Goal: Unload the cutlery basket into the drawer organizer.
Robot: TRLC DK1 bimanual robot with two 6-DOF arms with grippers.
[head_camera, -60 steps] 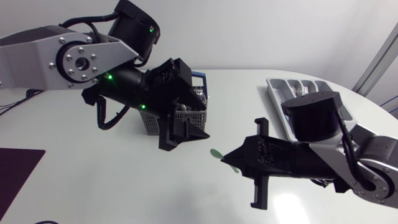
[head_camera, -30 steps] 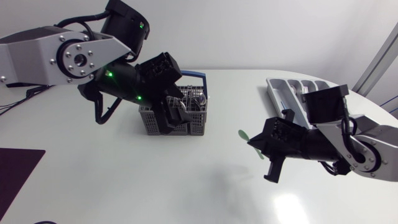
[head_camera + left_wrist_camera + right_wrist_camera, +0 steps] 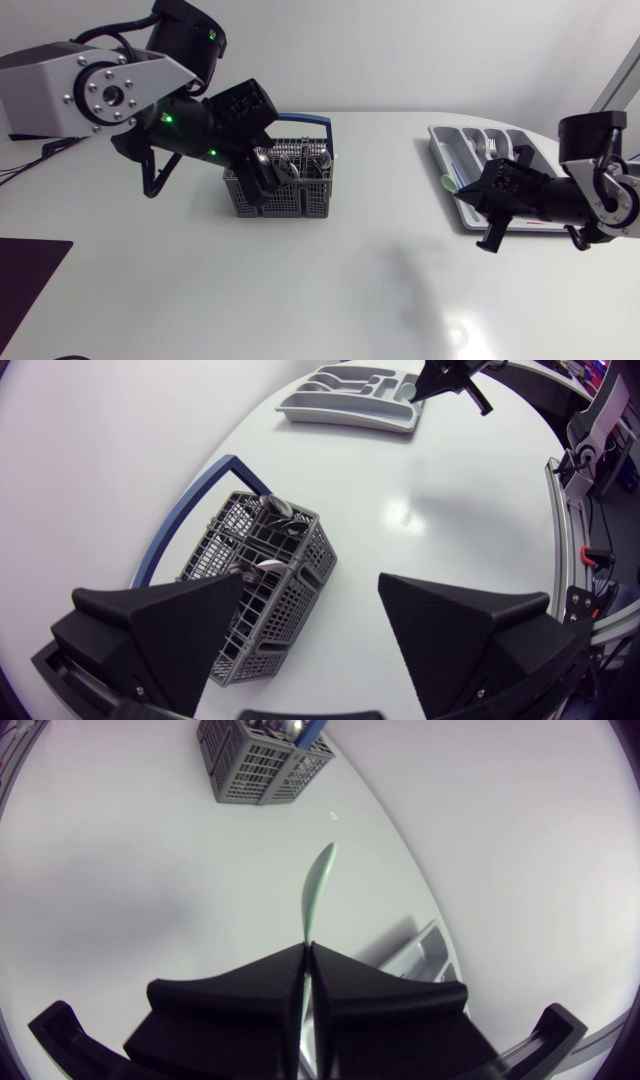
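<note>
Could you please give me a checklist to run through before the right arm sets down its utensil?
1. Right pincer shut on green utensil: ok.
2. Utensil over a drawer organizer compartment: cannot tell; it is at the organizer's edge.
3. Left pincer open over cutlery basket: ok.
4. Basket emptied: not ok, cutlery inside.
5. Arms well apart: ok.
</note>
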